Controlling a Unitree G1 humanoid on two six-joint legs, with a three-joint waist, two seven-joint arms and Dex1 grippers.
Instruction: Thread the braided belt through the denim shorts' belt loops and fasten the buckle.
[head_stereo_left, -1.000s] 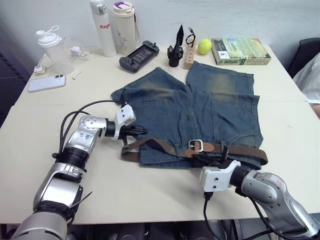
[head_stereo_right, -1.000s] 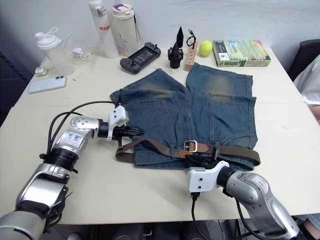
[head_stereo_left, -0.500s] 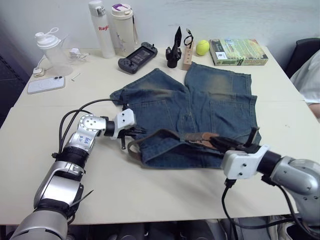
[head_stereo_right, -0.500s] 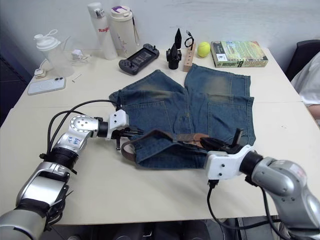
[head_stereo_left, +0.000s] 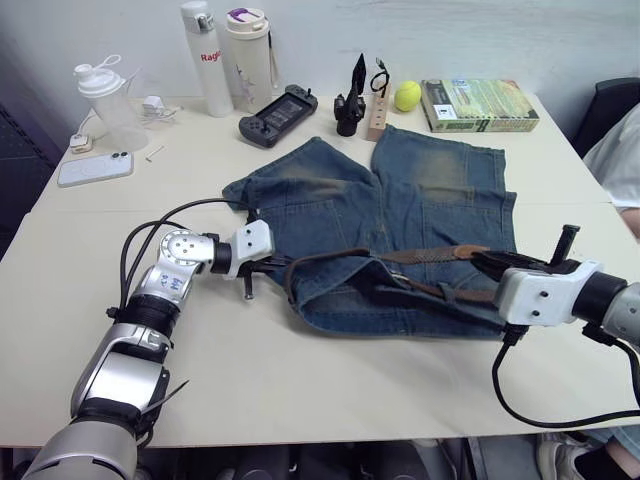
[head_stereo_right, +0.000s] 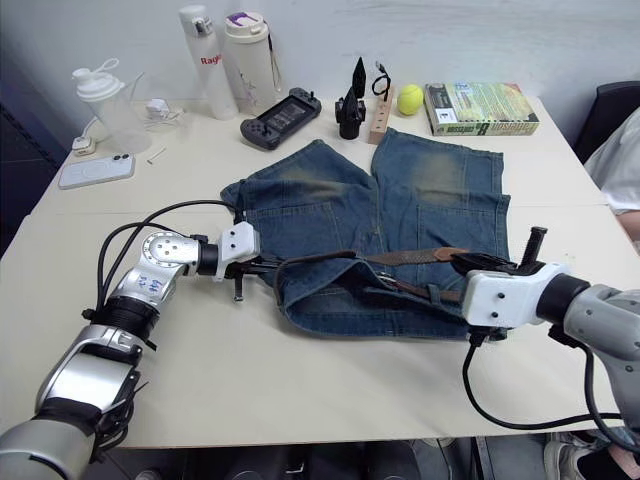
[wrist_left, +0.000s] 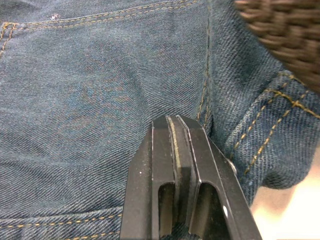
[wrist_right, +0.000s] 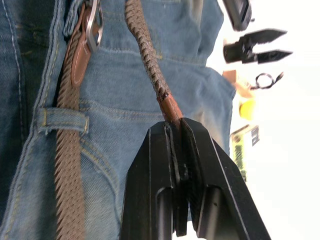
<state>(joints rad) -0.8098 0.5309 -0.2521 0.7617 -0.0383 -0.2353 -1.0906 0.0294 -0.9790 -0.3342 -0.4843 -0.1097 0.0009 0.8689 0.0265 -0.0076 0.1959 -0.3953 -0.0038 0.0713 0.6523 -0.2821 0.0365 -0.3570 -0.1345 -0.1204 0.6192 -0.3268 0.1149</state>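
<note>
On the table (head_stereo_left: 300, 400), both grippers' jaws pinch: right (wrist_right: 176, 131) braided belt (wrist_right: 145, 55), left (wrist_left: 176, 131) denim shorts (wrist_left: 100, 90).

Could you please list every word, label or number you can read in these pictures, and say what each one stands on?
"Rag", red letters cut off at the bottle's curve: on the white bottle.
Cover print on the green book: too small to read.
Marks on the cream tumbler: too blurred to read.
Nothing readable on the denim shorts or the braided belt.
</note>
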